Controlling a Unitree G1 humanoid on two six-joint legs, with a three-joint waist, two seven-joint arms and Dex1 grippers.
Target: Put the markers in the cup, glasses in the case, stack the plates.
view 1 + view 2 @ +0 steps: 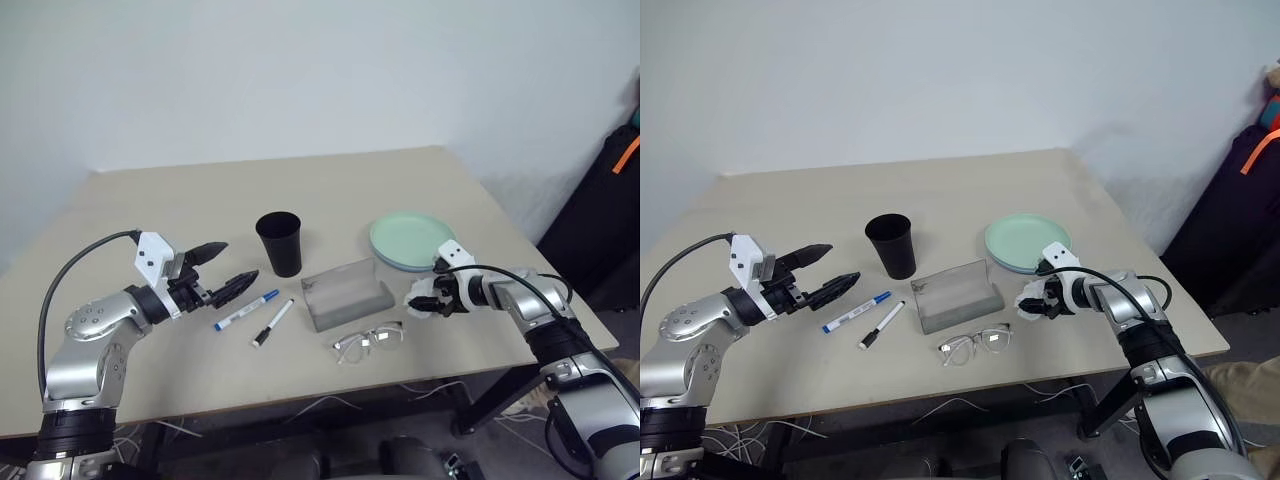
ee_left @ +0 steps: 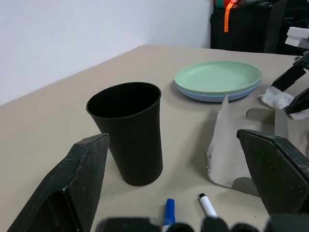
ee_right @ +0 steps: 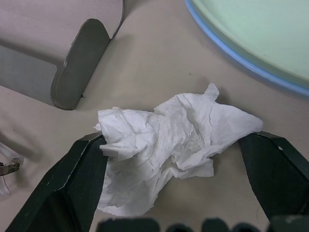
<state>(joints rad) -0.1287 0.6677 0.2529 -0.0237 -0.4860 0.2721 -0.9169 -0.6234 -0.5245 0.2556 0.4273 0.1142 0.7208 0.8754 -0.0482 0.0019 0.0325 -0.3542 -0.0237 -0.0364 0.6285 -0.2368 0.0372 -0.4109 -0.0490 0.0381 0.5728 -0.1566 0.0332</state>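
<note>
Straddling the crumpled tissue (image 3: 174, 147), your right gripper (image 1: 428, 301) is spread wide, seemingly touching it; left gripper (image 1: 222, 268) gapes empty by the cup (image 1: 279, 242).

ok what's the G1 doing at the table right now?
The right gripper is open, with its fingers on either side of a crumpled white tissue beside the case. The left gripper is open near the cup, holding nothing. The plates are already stacked, mint green on blue. Both markers and the glasses lie on the table, and the case is open.
</note>
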